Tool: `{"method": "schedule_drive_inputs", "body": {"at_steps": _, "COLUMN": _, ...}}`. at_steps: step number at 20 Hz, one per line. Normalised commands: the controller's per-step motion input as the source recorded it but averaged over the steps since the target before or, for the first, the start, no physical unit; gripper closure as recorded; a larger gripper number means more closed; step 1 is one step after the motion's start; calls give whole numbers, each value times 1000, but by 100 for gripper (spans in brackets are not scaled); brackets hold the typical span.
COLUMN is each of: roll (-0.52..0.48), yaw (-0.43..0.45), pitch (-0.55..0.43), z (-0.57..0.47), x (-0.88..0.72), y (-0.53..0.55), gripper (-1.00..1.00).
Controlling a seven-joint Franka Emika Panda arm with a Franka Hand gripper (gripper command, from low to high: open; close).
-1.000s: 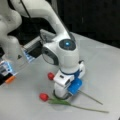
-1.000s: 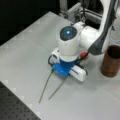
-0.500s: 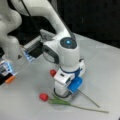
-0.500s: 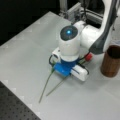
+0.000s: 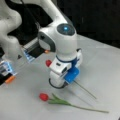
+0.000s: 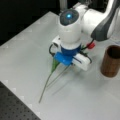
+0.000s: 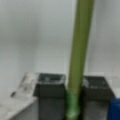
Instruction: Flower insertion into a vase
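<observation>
Two flowers are seen in a front view: one red tulip (image 5: 44, 97) lies flat on the worktop (image 5: 105, 65), and a second flower's stem (image 7: 78, 55) is clamped between the jaws of the gripper (image 7: 72, 93), as shown in the wrist view. The gripper (image 6: 71, 58) is held low over the worktop. The vase (image 6: 111, 61) stands upright near a front view's right edge, apart from the gripper, with nothing seen inside it.
</observation>
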Motion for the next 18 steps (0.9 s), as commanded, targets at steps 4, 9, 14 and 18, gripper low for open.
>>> {"method": "schedule_drive_inputs", "body": {"at_steps": 4, "roll": 4, "yaw": 162, "pitch": -230, "z": 336, "x": -394, "y": -62, "gripper": 100}}
{"method": "schedule_drive_inputs", "body": {"at_steps": 9, "roll": 32, "yaw": 130, "pitch": -196, "z": 221, "x": -316, "y": -40, "gripper": 100}}
{"method": "schedule_drive_inputs", "body": {"at_steps": 14, "roll": 23, "yaw": 16, "pitch": -82, "z": 113, "x": -255, "y": -20, "gripper": 100}}
{"method": "schedule_drive_inputs", "body": {"at_steps": 18, "roll": 44, "yaw": -48, "pitch": -23, "z": 194, "x": -326, "y": 62, "gripper": 100}}
